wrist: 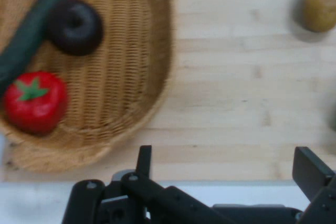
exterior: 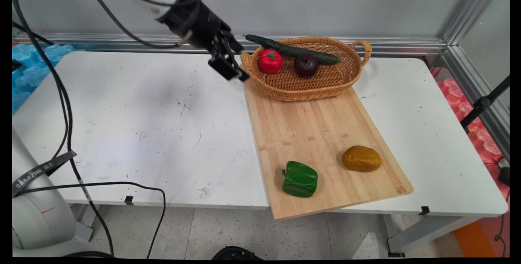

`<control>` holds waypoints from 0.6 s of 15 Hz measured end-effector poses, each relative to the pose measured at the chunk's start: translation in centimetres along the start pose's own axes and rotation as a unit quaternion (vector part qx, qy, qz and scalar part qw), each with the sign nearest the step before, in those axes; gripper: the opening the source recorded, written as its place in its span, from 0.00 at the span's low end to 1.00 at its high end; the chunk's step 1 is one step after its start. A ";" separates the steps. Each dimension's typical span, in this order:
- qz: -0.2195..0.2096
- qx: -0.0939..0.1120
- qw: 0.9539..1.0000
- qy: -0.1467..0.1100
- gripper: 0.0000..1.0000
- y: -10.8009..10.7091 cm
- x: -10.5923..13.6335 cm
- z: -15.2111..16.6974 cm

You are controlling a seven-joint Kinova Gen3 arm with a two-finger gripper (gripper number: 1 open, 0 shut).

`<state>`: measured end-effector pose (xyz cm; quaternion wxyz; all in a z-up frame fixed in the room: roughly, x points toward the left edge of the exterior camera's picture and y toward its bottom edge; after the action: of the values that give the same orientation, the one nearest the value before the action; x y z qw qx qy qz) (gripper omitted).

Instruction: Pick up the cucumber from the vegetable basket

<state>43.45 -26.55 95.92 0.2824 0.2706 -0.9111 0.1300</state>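
White and scuffed, the surface (exterior: pixel 163 125) runs back to a grey wall with an aluminium rail. Across its right half lies a long bamboo cutting board (exterior: pixel 317 133), stiff and flat. On the board's far end sits a wicker basket (exterior: pixel 325 86) with loop handles; it looks light and a bit springy, best taken by a handle or the rim. Across the basket's back lies a cucumber (exterior: pixel 293 49), long, smooth and likely slippery, easiest pinched across its middle. Inside it a red tomato (exterior: pixel 270 60) and a dark plum-like fruit (exterior: pixel 306 65) rest apart from each other; both are round and would want a grip across the widest part. On the board's near end are a green bell pepper (exterior: pixel 300 179), lobed and probably hollow, and beside it, apart, a brown potato (exterior: pixel 361 158), lumpy and firm. Hovering just off the basket's left rim, the tool (exterior: pixel 232 70) is spread wide and holds nothing.
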 end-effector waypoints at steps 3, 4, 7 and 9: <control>-0.023 0.019 1.000 0.006 1.00 -2.1 -0.1 -0.7; -0.029 0.026 0.999 0.009 1.00 -2.8 0.0 -0.8; -0.034 0.046 0.998 0.016 1.00 -5.0 0.4 -0.6; -0.025 0.059 0.998 0.018 1.00 -6.2 0.9 0.0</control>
<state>46.36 -32.02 96.91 0.2858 0.3074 -0.8894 0.1812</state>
